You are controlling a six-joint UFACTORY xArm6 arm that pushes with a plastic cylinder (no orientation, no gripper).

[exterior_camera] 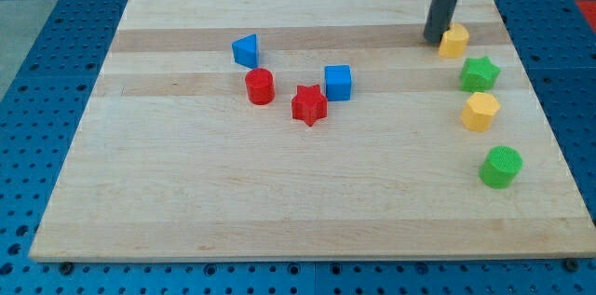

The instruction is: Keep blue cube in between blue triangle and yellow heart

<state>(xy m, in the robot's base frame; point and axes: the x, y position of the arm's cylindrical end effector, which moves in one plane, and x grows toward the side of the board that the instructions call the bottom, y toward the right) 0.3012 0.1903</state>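
Observation:
The blue cube (338, 82) sits near the middle of the wooden board (279, 193). The blue triangle (246, 50) lies up and to the left of it. The yellow heart (453, 41) is at the upper right. My tip (435, 39) rests on the board just left of the yellow heart, touching or almost touching it. The rod rises from there out of the view's top.
A red cylinder (260, 86) and a red star (308, 105) lie between the blue triangle and the blue cube. Down the right side are a green star (480, 73), a yellow hexagon (480, 111) and a green cylinder (500, 167).

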